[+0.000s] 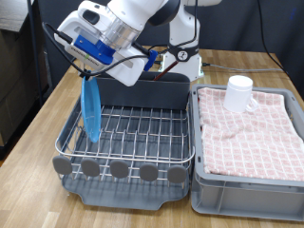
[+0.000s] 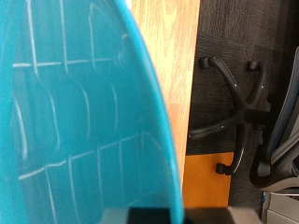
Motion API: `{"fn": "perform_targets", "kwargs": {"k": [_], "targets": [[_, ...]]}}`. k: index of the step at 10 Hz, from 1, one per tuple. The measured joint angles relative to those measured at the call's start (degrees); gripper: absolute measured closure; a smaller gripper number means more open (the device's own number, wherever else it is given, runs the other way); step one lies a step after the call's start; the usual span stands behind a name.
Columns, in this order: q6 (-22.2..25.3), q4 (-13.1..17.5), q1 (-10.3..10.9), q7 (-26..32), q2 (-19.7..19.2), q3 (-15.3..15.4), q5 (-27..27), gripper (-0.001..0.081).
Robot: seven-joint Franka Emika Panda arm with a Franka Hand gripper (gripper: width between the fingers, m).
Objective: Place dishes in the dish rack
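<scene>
1. Exterior view: my pincer [image 1: 92,76] grips the plate [image 1: 92,109] by its top rim, upright over the dish rack [image 1: 133,128], worktop's left side.
2. Mug [image 1: 239,92]: on checked cloth [image 1: 256,128], right crate.
3. Handling: keep plate vertical, edge between wires.

A light wooden table [image 1: 28,123] with visible grain carries the setup; behind it hangs a dark curtain [image 1: 19,47]; cables [image 1: 242,59] trail across the tabletop's far edge; the wrist view shows dark grey carpet [image 2: 243,28] and an office chair's black star base [image 2: 238,112] on castors.
</scene>
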State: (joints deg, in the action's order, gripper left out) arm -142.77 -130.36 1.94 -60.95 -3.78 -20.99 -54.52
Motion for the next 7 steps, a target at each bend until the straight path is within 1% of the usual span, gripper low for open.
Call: {"fn": "perform_targets", "kwargs": {"k": [3,7], "targets": [[-0.87,-0.89,0.0,-1.2,-0.09,0.0,-0.82,0.0786],[-1.09,-1.24,0.0,-1.89,-0.28,0.0,-0.98,0.0786]]}}
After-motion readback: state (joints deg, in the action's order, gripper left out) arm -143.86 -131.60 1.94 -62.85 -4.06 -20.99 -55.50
